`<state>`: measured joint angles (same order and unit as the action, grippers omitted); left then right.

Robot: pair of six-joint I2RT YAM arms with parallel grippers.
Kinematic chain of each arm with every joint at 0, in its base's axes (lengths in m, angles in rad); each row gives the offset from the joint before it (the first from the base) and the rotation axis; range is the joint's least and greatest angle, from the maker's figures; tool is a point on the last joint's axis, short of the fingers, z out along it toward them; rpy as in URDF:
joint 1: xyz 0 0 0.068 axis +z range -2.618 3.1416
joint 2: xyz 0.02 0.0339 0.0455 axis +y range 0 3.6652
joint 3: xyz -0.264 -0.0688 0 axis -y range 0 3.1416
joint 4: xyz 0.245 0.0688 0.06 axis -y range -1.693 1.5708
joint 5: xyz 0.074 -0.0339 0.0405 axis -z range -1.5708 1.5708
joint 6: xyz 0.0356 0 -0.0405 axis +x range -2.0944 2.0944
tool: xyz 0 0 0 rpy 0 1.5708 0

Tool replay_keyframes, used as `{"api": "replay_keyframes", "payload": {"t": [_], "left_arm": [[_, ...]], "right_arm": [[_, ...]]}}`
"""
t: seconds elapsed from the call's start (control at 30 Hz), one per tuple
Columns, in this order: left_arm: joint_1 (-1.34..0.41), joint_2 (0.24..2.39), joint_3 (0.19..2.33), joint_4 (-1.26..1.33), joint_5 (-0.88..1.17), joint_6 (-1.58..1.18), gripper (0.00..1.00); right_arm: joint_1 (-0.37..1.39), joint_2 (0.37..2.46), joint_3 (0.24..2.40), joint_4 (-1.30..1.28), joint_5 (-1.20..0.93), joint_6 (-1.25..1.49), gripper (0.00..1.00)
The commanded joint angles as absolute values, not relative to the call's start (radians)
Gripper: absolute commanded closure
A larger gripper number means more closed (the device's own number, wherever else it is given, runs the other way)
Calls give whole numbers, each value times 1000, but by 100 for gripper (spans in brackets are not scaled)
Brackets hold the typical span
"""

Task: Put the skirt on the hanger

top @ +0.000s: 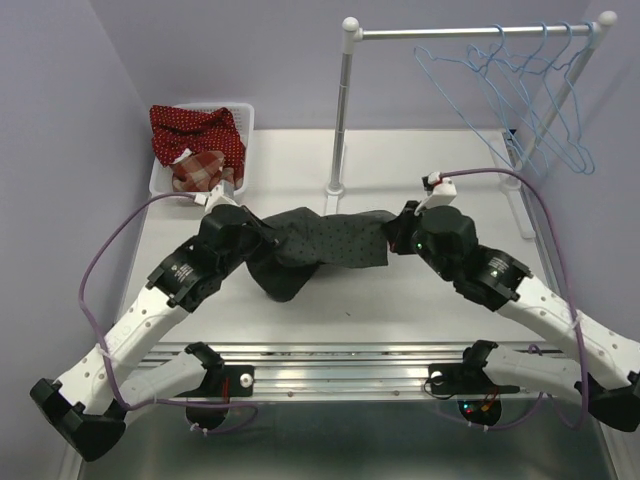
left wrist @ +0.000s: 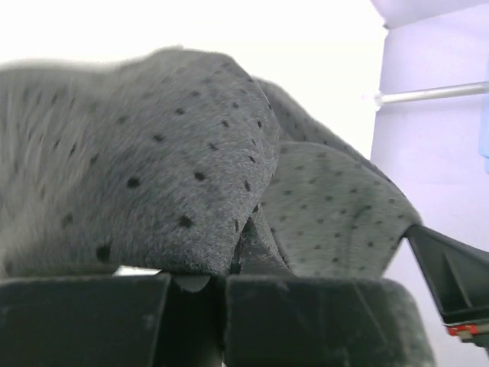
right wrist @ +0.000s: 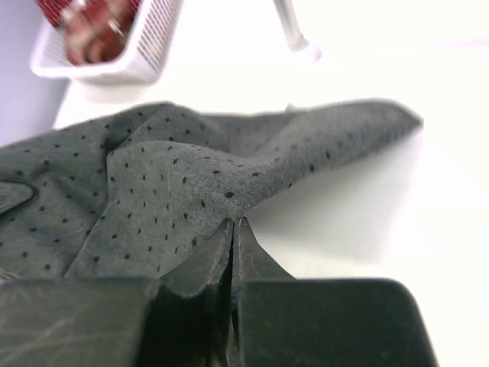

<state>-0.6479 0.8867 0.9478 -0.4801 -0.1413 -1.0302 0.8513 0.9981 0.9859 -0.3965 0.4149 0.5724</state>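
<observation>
The dark grey dotted skirt (top: 322,248) is bunched and stretched between my two grippers near the middle of the table. At its left end my left gripper (top: 264,238) is shut on a fold; in the left wrist view the skirt (left wrist: 168,160) drapes over the closed jaws of the left gripper (left wrist: 243,264). My right gripper (top: 392,238) is shut on the skirt's right end, and in the right wrist view the right gripper (right wrist: 235,223) has its tips pressed together on the skirt's (right wrist: 176,183) edge. Several light-blue wire hangers (top: 520,85) hang on the rail at the back right, apart from both grippers.
A white basket (top: 162,182) at the back left holds a red dotted garment (top: 200,130) and a plaid cloth (top: 200,168). The rack's upright pole (top: 341,110) stands on the table just behind the skirt. The lilac walls close in on the left and right.
</observation>
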Motion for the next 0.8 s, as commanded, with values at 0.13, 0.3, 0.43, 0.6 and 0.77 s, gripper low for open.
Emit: {"api": "replay_keyframes", "payload": {"t": [0.13, 0.3, 0.43, 0.6, 0.77], "left_arm": [[-650, 877, 1166, -548, -163, -897, 100], [-647, 942, 1184, -483, -178, -885, 100], [-595, 1085, 1354, -428, -230, -818, 100], [-476, 1247, 1664, -460, -127, -706, 100], [-443, 1263, 1728, -529, -117, -690, 100]], "right_arm": [[856, 925, 1181, -571, 491, 457, 99], [856, 985, 1233, -513, 583, 410, 99], [856, 1124, 1406, -422, 650, 278, 99], [847, 1273, 1692, -417, 638, 160, 99], [847, 1253, 1691, -428, 676, 139, 99]]}}
